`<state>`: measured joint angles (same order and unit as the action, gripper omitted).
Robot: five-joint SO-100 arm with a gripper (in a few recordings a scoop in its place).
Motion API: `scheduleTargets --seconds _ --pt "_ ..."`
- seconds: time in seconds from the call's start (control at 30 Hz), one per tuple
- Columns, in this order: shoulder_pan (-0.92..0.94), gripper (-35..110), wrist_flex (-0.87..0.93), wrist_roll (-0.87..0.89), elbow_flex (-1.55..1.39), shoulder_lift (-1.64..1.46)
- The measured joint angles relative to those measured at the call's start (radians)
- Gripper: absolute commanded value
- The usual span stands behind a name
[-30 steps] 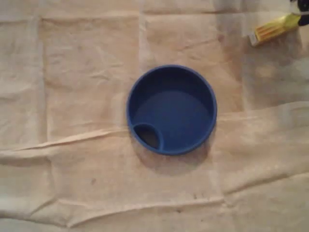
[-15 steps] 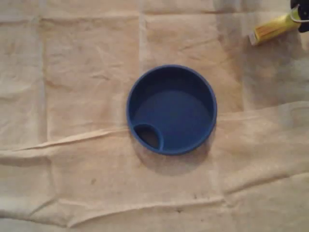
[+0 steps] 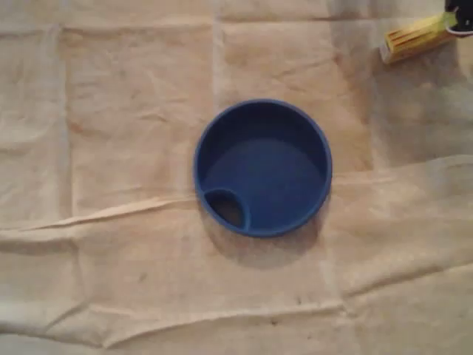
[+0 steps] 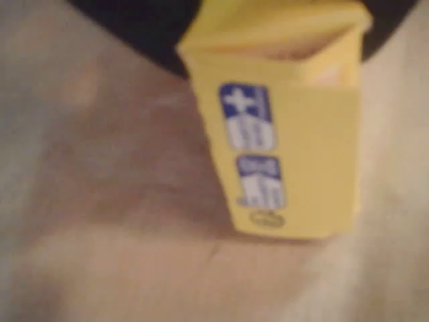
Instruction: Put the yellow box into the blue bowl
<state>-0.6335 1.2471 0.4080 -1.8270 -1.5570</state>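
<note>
One yellow box (image 4: 281, 134) held, carry step in hand.
Box end clamped in pincer (image 3: 454, 20), top right of overhead view; next: swing over blue bowl (image 3: 262, 168), well apart, then release.

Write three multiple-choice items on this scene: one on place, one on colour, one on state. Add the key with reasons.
1. In the overhead view, where is the yellow box? A centre B top right corner C bottom left
2. What colour is the bowl? A red B green C blue
3. The bowl is: A empty B holding the box C upside down
Key: B, it shows at the top right edge; C, its wall and floor are blue; A, its inside is bare.
</note>
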Motion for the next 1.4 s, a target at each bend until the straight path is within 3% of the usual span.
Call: scheduleTargets --seconds 0.43,0.9,1.4 --pt "0.072 0 0.025 0.000 0.008 -0.204" --pt "0.419 0 0.032 0.000 0.273 -0.265" --pt "0.744 0 0.032 0.000 0.621 0.066"
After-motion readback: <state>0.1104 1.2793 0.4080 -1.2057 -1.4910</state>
